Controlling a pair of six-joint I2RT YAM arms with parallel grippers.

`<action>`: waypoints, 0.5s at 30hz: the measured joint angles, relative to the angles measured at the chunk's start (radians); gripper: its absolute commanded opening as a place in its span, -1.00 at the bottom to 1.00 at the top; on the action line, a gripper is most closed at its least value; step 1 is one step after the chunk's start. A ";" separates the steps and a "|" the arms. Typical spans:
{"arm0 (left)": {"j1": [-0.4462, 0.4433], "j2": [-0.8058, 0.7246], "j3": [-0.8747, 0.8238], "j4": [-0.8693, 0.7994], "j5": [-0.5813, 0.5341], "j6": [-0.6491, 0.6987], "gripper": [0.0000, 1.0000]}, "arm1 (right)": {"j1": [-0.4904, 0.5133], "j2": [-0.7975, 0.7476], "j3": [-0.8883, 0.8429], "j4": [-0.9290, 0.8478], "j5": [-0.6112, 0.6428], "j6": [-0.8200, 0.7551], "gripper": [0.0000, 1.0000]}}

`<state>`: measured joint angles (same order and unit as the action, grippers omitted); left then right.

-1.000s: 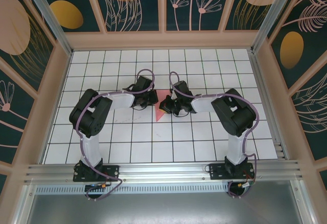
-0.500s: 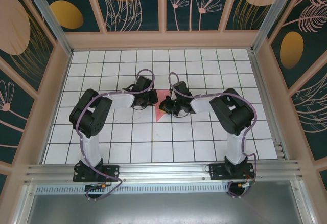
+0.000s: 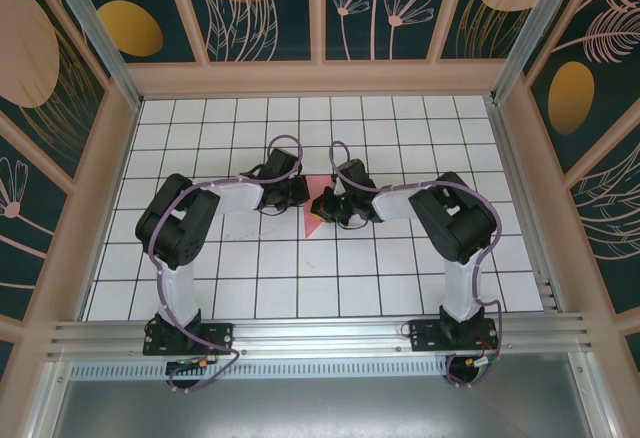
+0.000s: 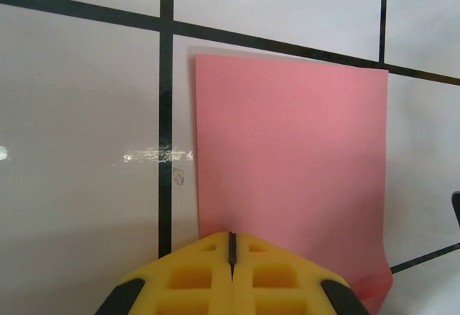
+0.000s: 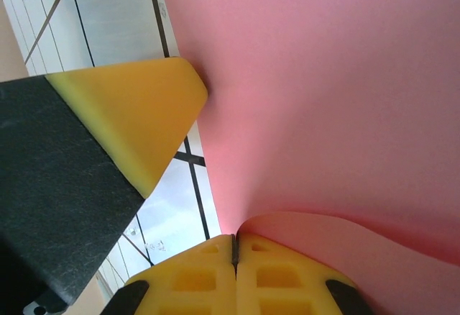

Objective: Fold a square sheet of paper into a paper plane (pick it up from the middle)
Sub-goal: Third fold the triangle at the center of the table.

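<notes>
A pink-red square sheet of paper (image 3: 312,224) lies at the centre of a white gridded board (image 3: 250,278), with one flap curling upward. The left gripper (image 4: 231,237), clenched, rests on its edge from 9 o'clock. The right gripper (image 5: 235,239), also clenched, meets the curled flap from 3 o'clock, perhaps pinching it. Folding seems barely begun: no pointed nose or wings yet.

- The square sheet of paper (image 4: 291,157), ahead of the left claw (image 4: 231,247): thin pink-red paper, matt and smooth.
- The bench (image 4: 79,113), left of that claw: glossy white board, faintly scuffed.
- The right claw (image 5: 234,244): matt yellow moulded tips.
</notes>
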<state>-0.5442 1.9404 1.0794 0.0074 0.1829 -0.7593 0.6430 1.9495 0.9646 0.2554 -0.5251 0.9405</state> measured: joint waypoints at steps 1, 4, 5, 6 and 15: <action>0.000 0.000 0.000 0.000 0.000 0.000 -0.98 | 0.000 0.000 0.000 0.002 0.000 0.000 -0.94; 0.000 0.000 0.000 0.000 0.000 0.000 -0.98 | -0.001 0.000 0.000 0.004 0.000 0.000 -0.93; 0.000 0.000 0.000 0.000 0.000 0.000 -0.98 | -0.001 0.000 0.000 0.005 0.000 0.000 -0.93; 0.000 0.000 0.000 0.000 0.000 0.000 -0.98 | -0.001 0.000 0.000 0.005 0.000 0.000 -0.93; 0.000 0.000 0.000 0.000 0.000 0.000 -0.99 | -0.002 0.017 0.000 0.013 -0.003 0.000 -0.94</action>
<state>-0.5442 1.9404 1.0794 0.0074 0.1829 -0.7593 0.6411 1.9667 0.9646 0.2687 -0.5278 0.9405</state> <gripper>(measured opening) 0.058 0.060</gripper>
